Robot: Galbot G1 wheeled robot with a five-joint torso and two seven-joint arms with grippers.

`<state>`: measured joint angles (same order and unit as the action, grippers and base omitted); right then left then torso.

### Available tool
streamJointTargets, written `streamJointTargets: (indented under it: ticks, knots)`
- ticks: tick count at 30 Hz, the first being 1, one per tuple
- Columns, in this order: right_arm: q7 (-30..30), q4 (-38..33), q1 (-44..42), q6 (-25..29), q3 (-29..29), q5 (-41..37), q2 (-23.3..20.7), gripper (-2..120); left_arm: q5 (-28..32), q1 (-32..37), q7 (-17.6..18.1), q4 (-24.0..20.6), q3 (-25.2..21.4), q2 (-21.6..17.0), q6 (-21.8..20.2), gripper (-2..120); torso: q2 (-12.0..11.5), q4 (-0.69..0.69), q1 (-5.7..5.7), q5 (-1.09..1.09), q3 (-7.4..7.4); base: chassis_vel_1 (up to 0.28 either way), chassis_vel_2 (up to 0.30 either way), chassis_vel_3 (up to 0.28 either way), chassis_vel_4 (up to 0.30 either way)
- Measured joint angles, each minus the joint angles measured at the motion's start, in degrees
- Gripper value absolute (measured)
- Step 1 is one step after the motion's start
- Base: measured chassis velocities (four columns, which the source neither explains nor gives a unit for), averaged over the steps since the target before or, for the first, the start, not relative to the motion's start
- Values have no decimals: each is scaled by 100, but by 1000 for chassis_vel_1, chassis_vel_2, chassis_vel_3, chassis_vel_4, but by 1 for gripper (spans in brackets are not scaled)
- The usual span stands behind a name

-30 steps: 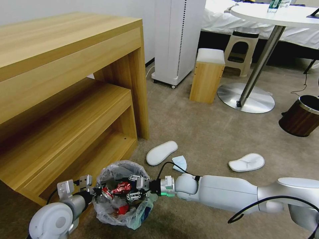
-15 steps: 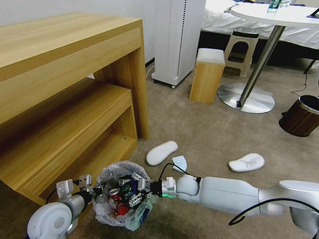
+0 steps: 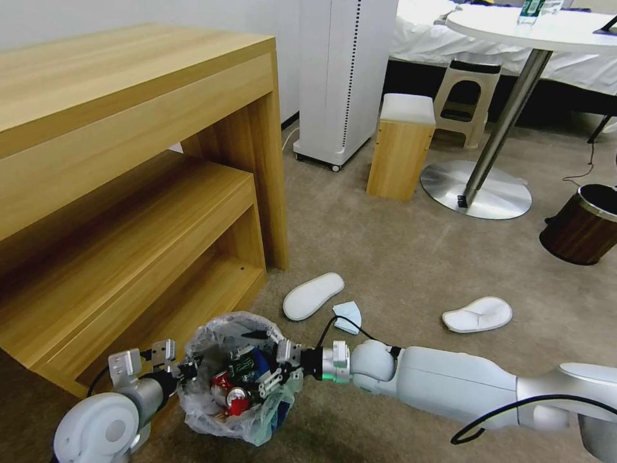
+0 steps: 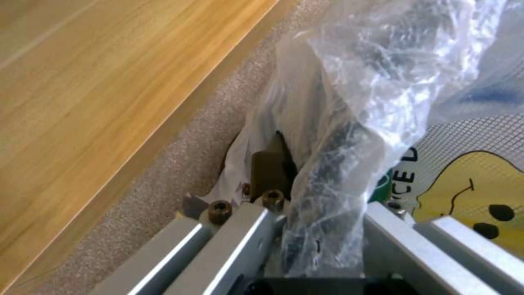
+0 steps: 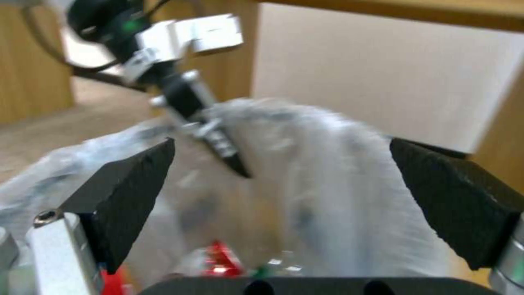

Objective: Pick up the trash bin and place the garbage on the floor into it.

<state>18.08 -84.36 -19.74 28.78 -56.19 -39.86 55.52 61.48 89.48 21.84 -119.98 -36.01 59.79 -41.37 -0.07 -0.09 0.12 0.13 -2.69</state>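
The trash bin (image 3: 215,415), small, round and lined with a crinkled clear bag, sits on the beige carpet floor (image 3: 398,257) beside the wooden shelf. My left gripper (image 3: 185,371) is shut on its near-left rim, and the bag and rim (image 4: 327,176) sit pinched in my left gripper (image 4: 322,233). My right gripper (image 3: 263,363) hangs open over the bin's right side, its black pads (image 5: 128,192) wide apart with nothing between them. Red wrappers and a can (image 3: 234,402) lie inside. Garbage on the floor: two white slippers (image 3: 313,296) (image 3: 477,314) and a light-blue face mask (image 3: 348,317).
A wooden desk with a lower shelf (image 3: 128,212) stands close on the left. Farther back are a white cabinet (image 3: 344,77), a small wooden stool (image 3: 400,148), a round table's metal base (image 3: 475,190) and a brown wood-look bin (image 3: 581,225).
The right gripper held a red can over the bin; it has opened, the can now lies inside, and the gripper has drawn back slightly to the right. The left gripper has kept its hold.
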Motion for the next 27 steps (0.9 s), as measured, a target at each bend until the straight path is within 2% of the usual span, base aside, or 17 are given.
streamJointTargets:
  ticks: [2, 4, 5, 7, 8, 10, 11, 14, 15, 20, 27]
  knots:
    - [-15, -28, -46, -25, 141, -3, -61, 100, 3, -1, -4, 3, -15, 0, 1, 0, 0, 0, 0, -1, 0, 0, 0, 0, 0]
    - [-83, -91, -259, -86, 624, 50, -283, 100, 13, -3, -11, 6, -57, -24, 6, 0, 0, -1, 0, -1, -1, 0, 0, 0, 0]
    - [-83, -91, -259, -86, 624, 50, -283, 100, 13, -3, -11, 6, -57, -24, 6, 0, 0, -1, 0, -1, -1, 0, 0, 0, 0]
    - [-170, -120, -454, -135, 1026, 148, -457, 100, 20, -6, -15, 6, -97, -43, 17, 0, 0, -1, 0, -1, 0, 0, 0, 0, 0]
    - [-170, -120, -454, -135, 1026, 148, -457, 100, 20, -6, -15, 6, -97, -43, 17, 0, 0, -1, 0, -1, 0, 0, 0, 0, 0]
    - [-258, -146, -757, -212, 1621, 276, -687, 100, 37, -18, -17, 7, -144, -55, 37, 0, 0, -1, 0, 1, 0, 0, 0, 0, 0]
    - [-258, -146, -757, -212, 1621, 276, -687, 100, 37, -18, -17, 7, -144, -55, 37, 0, 0, -1, 0, 1, 0, 0, 0, 0, 0]
    - [-353, -189, -1166, -288, 2352, 371, -1009, 100, 61, -33, -19, 8, -161, -56, 48, 0, 0, -1, 0, 2, -1, 0, 0, 0, 0]
    - [-353, -189, -1166, -288, 2352, 371, -1009, 100, 61, -33, -19, 8, -161, -56, 48, 0, 0, -1, 0, 2, -1, 0, 0, 0, 0]
    - [-518, -191, -1610, -330, 3105, 447, -1398, 100, 77, -32, -19, 8, -172, -54, 51, 0, 0, -2, 0, 1, 0, 0, 0, 0, 0]
    - [-710, -163, -1984, -483, 3668, 486, -1558, 100, 119, -22, -19, -60, -228, -26, 52, 0, 0, -1, 0, 1, 0, 0, 0, 0, 0]
